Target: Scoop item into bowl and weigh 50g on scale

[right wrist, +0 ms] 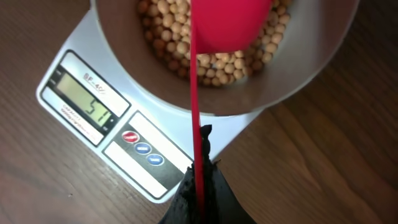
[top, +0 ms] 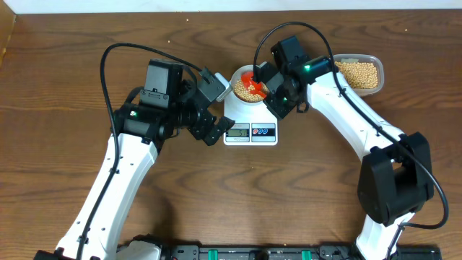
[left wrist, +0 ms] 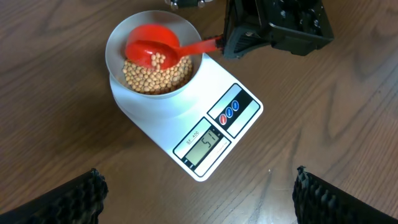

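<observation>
A flat white digital scale [left wrist: 214, 87] sits toward the far edge of the brown wooden tabletop [top: 72, 43], midway across, carrying a pale round bowl [left wrist: 152, 102] of small tan beans [left wrist: 155, 78]. Its display reads what looks like 51. The right gripper [right wrist: 200, 180] is clenched on the handle of a red plastic scoop [left wrist: 152, 46], whose cup is inside the bowl (a few beans in it). The left gripper [top: 215, 108] hangs released beside the scale. A clear plastic tub [top: 378, 72] of beans stands near the far right corner.
</observation>
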Motion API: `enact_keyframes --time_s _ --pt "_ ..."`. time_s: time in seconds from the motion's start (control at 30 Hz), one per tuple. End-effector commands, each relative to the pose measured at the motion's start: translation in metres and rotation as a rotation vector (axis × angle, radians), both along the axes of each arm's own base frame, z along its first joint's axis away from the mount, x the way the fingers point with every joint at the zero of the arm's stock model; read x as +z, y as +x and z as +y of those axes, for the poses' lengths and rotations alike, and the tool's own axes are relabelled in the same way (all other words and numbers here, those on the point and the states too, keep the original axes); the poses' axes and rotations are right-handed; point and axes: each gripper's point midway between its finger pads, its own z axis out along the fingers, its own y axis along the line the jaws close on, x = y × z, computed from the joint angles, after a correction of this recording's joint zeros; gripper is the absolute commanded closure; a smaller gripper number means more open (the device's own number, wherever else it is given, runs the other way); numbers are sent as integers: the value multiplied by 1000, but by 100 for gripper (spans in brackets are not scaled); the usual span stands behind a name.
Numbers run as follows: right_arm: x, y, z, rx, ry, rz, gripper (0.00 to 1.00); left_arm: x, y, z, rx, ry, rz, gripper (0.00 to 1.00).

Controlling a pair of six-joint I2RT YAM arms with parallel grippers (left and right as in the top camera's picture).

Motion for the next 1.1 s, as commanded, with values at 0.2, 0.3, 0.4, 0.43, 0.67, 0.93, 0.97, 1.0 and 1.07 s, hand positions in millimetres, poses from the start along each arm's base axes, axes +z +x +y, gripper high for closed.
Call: enact_keyframes --time_s 0.2,0.3,0.4,0.43,0.67,0.93,0.97,1.0,1.07 --pt "11 7 -8 -57 -26 -48 99 -1 -2 -2 -13 -6 5 2" --pt "13 11 -8 -65 -23 -66 99 -1 -2 -2 -13 -6 5 2" --pt "13 12 -7 -64 -21 -72 99 -1 -2 -2 -13 -6 5 2" --pt "13 12 -7 -64 -21 -71 99 -1 -2 -2 -13 -6 5 2" --pt "12 10 -8 -64 -25 -62 99 -1 -2 -2 -13 -6 5 2" --pt "11 8 -8 -72 -25 -52 99 -1 -2 -2 -13 -6 5 2" --pt "10 8 -8 -71 -24 -50 99 -1 -2 -2 -13 -6 5 2" --pt "10 8 -8 -71 -24 -49 99 -1 -2 -2 -13 -6 5 2" --pt "8 7 -8 -71 -27 -44 99 -1 -2 -2 -12 -6 4 2"
